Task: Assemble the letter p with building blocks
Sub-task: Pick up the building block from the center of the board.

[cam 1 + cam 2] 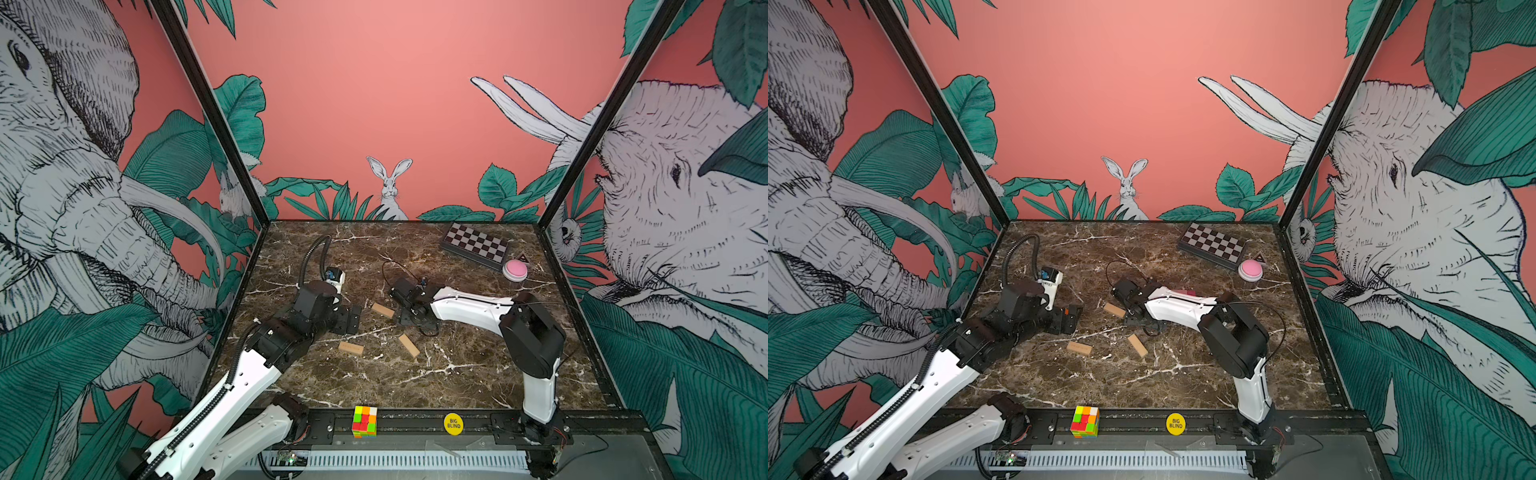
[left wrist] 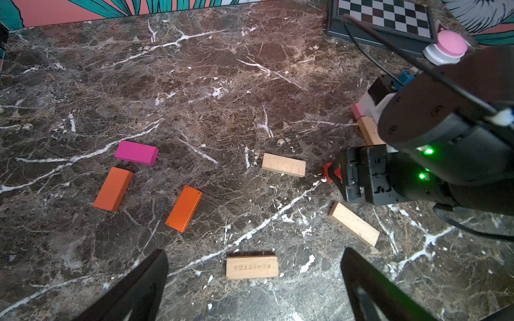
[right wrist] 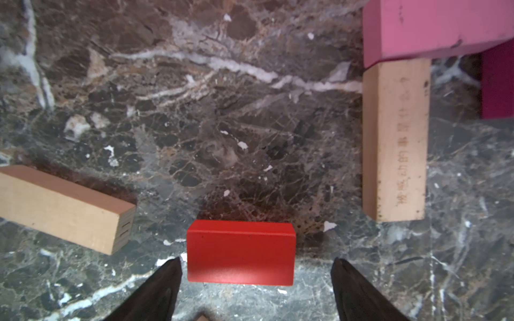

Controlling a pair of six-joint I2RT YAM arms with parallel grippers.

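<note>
The building blocks lie flat on the marble table (image 1: 457, 374). In both top views three tan blocks show (image 1: 382, 310) (image 1: 351, 348) (image 1: 409, 345). The left wrist view adds a magenta block (image 2: 136, 152) and two orange blocks (image 2: 113, 189) (image 2: 184, 208). My left gripper (image 2: 254, 251) is open above an inscribed tan block (image 2: 252, 267). My right gripper (image 3: 256, 262) is open and low over a red block (image 3: 240, 253), which lies between its fingertips with a gap on one side. Beyond it a tan block (image 3: 395, 139) butts against a pink block (image 3: 434, 27), next to a dark magenta one (image 3: 498, 83).
A black-and-white checkered box (image 1: 473, 245) and a pink push button (image 1: 514, 270) sit at the back right. A multicoloured puzzle cube (image 1: 365, 422) and a yellow disc (image 1: 453, 424) rest on the front rail. Printed walls close in three sides.
</note>
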